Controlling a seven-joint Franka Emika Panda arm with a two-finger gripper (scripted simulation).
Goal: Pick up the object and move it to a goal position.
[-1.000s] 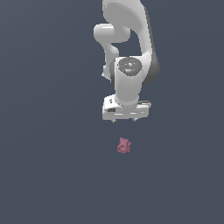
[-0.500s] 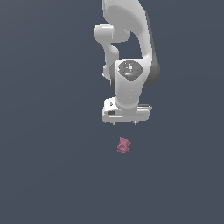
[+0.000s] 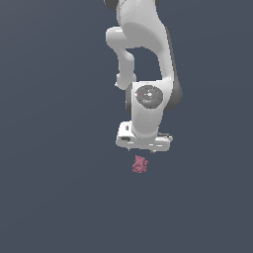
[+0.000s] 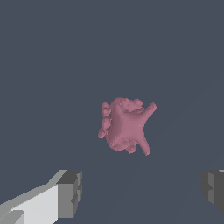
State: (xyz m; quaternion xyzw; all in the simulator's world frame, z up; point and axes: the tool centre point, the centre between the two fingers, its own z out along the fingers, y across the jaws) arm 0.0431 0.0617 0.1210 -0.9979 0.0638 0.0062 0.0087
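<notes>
Fingers (image 4: pixel 142 190) lowered, spread wide, clear of object (image 4: pixel 125 126)

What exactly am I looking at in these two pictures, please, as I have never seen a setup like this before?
These are computer-rendered pictures of a simulated robot. The white jointed machine is a robot arm, seen in the exterior view from a camera off the arm. At its lower end is its claw, the part that grasps.

The other picture comes from a camera on the arm's wrist, looking past the claw. The two grey blocks near its edge are the claw's fingertips, standing wide apart, so the claw is open and holds nothing.

The small pink lumpy object lies on the plain dark grey surface, apart from the fingertips. In the exterior view it sits just beneath the claw. Nothing else is visible on the surface.
</notes>
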